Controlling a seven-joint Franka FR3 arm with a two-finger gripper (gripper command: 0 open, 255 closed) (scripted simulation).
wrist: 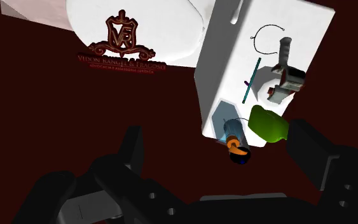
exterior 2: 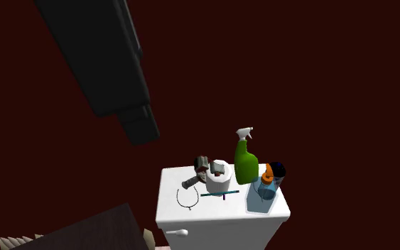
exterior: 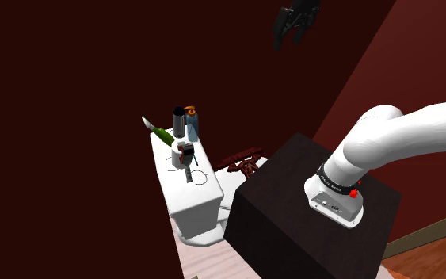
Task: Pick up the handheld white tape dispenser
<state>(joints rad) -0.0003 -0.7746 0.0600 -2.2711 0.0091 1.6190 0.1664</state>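
Tape dispenser (exterior 2: 217, 175), a white roll body on a short grey handle, is lying on top of the white toilet tank (exterior 2: 219, 221), just beside the green spray bottle (exterior 2: 246, 163), on the side of that bottle away from the clear bottle with the orange cap (exterior 2: 265, 190). A thin teal stick (exterior 2: 219, 193) and a loop of wire (exterior 2: 186, 199) are lying on the tank top a little further from the spray bottle, toward the tank's front edge. The gripper (exterior: 296, 22) is hanging high above and well apart from the spray bottle, and its black fingers (wrist: 131, 145) are standing wide apart with nothing between them, so the reach is hardly begun. To do this step well, the hand should be travelling across until it is centred over the dispenser rather than over the spray bottle, which is standing taller than the dispenser and could be struck on a slanting descent. Coming straight down from above looks safest. The wrist should be turning so that the fingers are straddling the narrow grey handle or the flat sides of the roll, not its long axis. The fingers should be staying spread until they are lying on either side of the chosen part, and closing slowly, since the dispenser looks light and could slide toward the spray bottle.
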